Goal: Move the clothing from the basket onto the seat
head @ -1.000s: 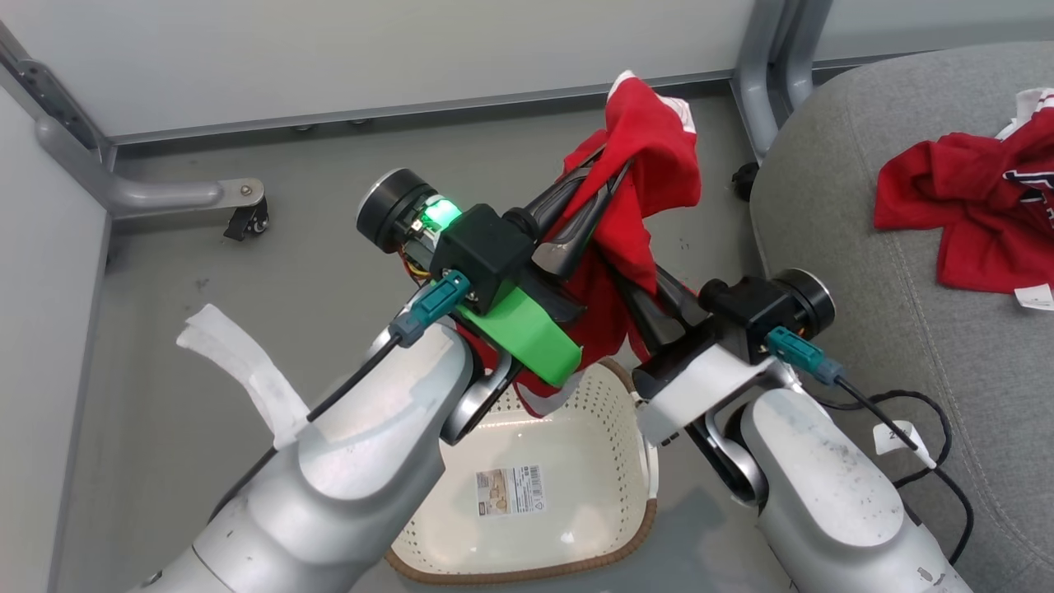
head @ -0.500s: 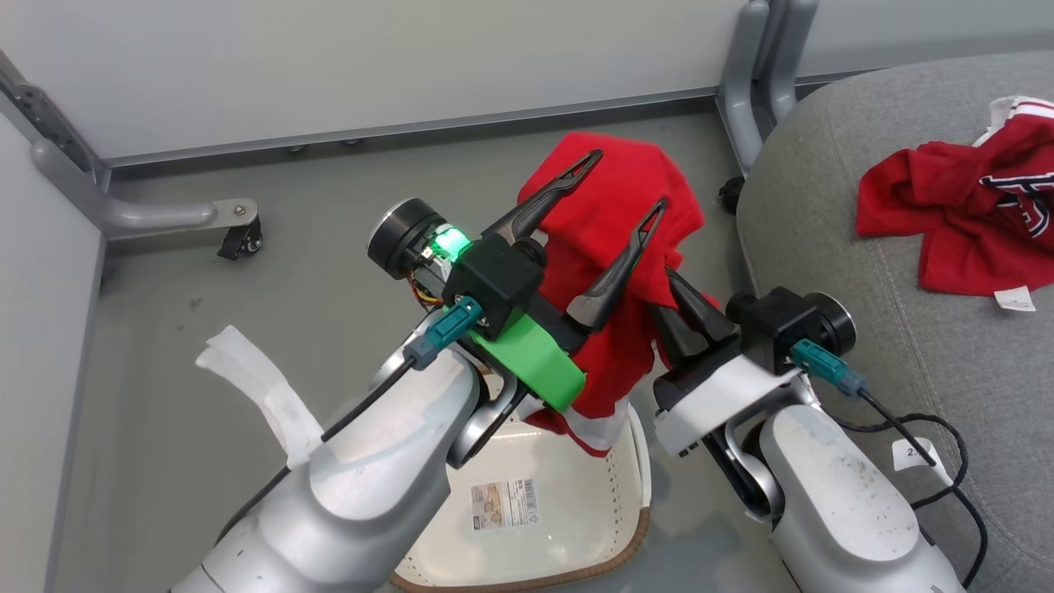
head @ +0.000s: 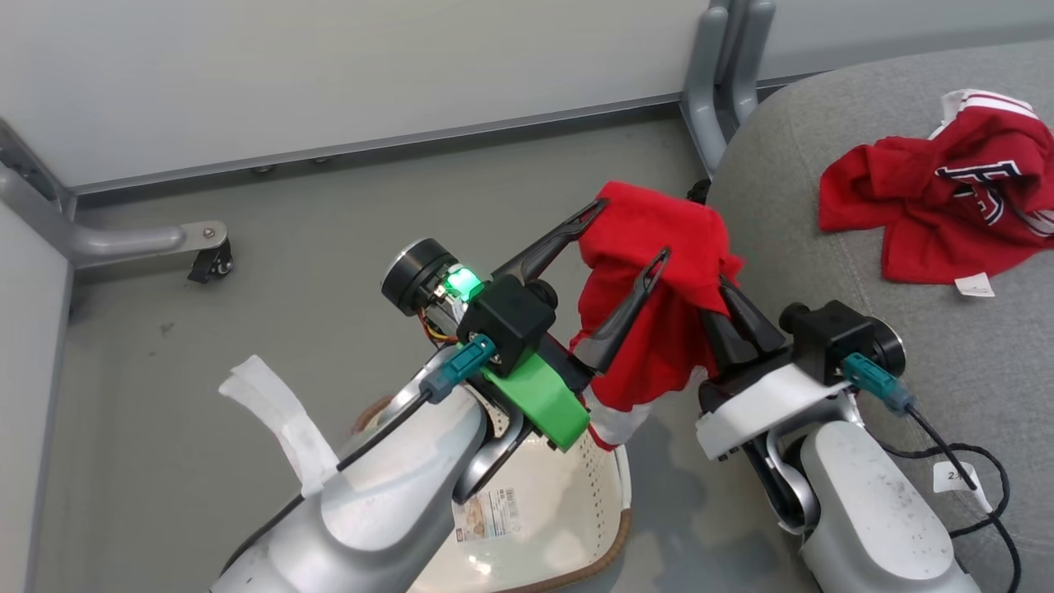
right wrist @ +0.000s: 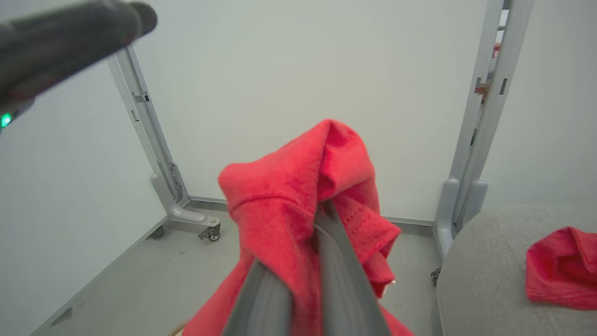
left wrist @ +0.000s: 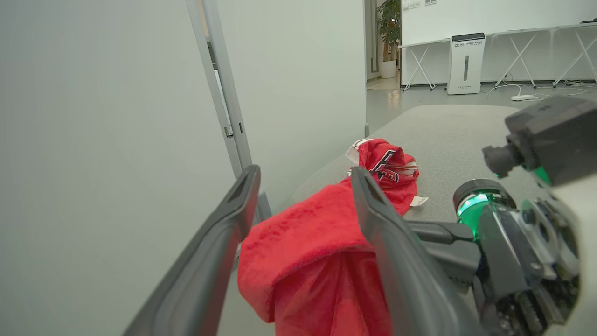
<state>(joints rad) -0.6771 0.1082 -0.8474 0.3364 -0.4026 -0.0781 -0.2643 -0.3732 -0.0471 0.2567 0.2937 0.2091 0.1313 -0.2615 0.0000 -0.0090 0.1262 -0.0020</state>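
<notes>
Red fabric hangs bunched from my right end effector, whose two fingers are pressed together on a fold of this garment, holding it in the air. My left end effector stands spread as wide as it goes, gripping nothing; the top of the cloth sits in the gap between its prongs. In the head view the garment's white-trimmed lower end dangles above the basket, which sits on the floor at six o'clock with a barcode sticker inside. The grey seat fills three o'clock. The second red garment, logo and white tag showing, lies on it at two o'clock.
</notes>
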